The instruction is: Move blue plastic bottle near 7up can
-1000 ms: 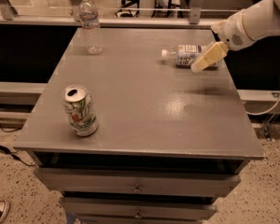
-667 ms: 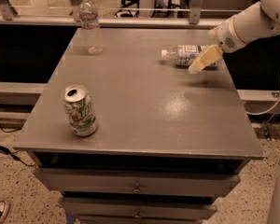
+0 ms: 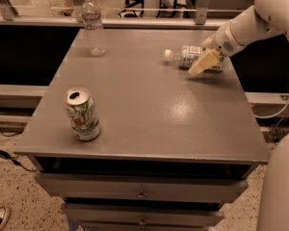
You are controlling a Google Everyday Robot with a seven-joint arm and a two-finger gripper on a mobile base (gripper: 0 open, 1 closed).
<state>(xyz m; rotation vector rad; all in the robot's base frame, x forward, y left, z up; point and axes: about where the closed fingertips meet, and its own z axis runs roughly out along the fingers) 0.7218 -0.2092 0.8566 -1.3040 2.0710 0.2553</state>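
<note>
The blue plastic bottle (image 3: 183, 56) is lying far from the 7up can (image 3: 83, 114), so the job is not done. The claw (image 3: 205, 61) is hovering at the bottle; I cannot tell its grip.

My gripper (image 3: 202, 64), smooth matt cream plastic, hangs right over the clear, glossy blue plastic bottle (image 3: 182, 56), the table (image 3: 149, 124) under us is grey with a soft sheen, and the 7up can (image 3: 83, 114) shows printed, shiny metal.
</note>
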